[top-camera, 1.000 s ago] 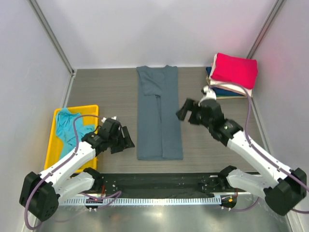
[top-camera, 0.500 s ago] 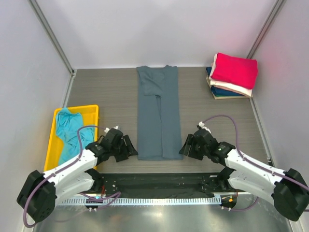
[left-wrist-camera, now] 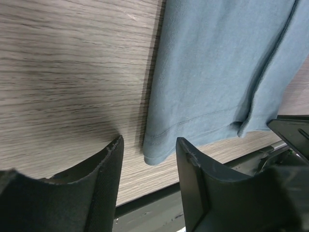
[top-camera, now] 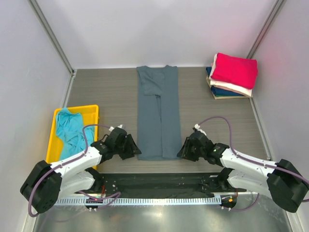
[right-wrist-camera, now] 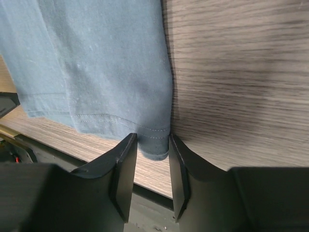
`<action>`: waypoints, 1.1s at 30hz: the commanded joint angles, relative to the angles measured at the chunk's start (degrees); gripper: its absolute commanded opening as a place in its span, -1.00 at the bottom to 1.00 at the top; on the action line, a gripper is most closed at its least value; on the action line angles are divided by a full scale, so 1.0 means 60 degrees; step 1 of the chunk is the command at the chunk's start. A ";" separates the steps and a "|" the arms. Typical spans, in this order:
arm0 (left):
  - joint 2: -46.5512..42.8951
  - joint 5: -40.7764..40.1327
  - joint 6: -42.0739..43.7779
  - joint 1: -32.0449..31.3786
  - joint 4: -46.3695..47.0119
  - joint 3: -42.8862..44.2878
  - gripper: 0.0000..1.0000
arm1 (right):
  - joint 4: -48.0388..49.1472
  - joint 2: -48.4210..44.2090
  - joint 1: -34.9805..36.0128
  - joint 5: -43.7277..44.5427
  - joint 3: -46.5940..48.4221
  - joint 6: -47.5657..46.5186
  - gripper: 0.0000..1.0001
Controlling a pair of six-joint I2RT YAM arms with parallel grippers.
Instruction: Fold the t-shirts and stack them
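The slate grey-blue t-shirt (top-camera: 158, 111) lies flat in the table's middle as a long strip, folded lengthwise. My left gripper (top-camera: 133, 151) is low at its near left corner. In the left wrist view that hem corner (left-wrist-camera: 157, 152) lies just ahead of the gap of the left gripper (left-wrist-camera: 148, 140), jaws apart, not touching it. My right gripper (top-camera: 182, 151) is at the near right corner. In the right wrist view the right gripper (right-wrist-camera: 152, 136) straddles the hem corner (right-wrist-camera: 154, 145), which lies unbunched between narrow jaws. Folded crimson (top-camera: 234, 69), cream (top-camera: 231, 88) and navy (top-camera: 222, 92) t-shirts are stacked at the far right.
A yellow bin (top-camera: 53, 145) at the near left holds the crumpled teal t-shirt (top-camera: 70, 128). The table's near edge and a dark rail (top-camera: 159, 181) run just behind both grippers. Grey walls close the left, right and far sides.
The right arm swung from beside the middle of the shirt's right edge down to its near right corner. The left gripper slid right to the near left corner. Both sets of jaws narrowed.
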 commanded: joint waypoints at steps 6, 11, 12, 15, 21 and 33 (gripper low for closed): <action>0.0574 -0.0059 -0.0106 -0.0327 0.0461 -0.0133 -0.15 | 0.0056 0.0334 0.0070 0.0176 -0.0197 -0.0039 -0.28; 0.0838 -0.0088 -0.0238 -0.0664 0.0725 -0.0162 -0.35 | 0.0056 0.0349 0.0070 0.0205 -0.0227 -0.0098 -0.40; 0.0853 -0.0102 -0.0282 -0.0665 0.0740 -0.0162 -0.52 | 0.0041 0.0334 0.0070 0.0205 -0.0227 -0.0098 -0.45; 0.0780 -0.0073 -0.0325 -0.0738 0.0667 -0.0148 -1.00 | -0.0002 0.0232 0.0070 0.0161 -0.0227 -0.0098 -0.73; -0.0622 -0.0995 -0.0794 -0.1659 -0.1030 0.0466 -0.99 | -0.1082 -0.0441 0.0332 0.0204 -0.0008 0.0019 -0.98; -0.2531 -0.2838 -0.1268 -0.3141 -0.3770 0.1900 -0.99 | -0.3487 -0.2202 0.1242 0.1841 0.1994 0.0460 -0.98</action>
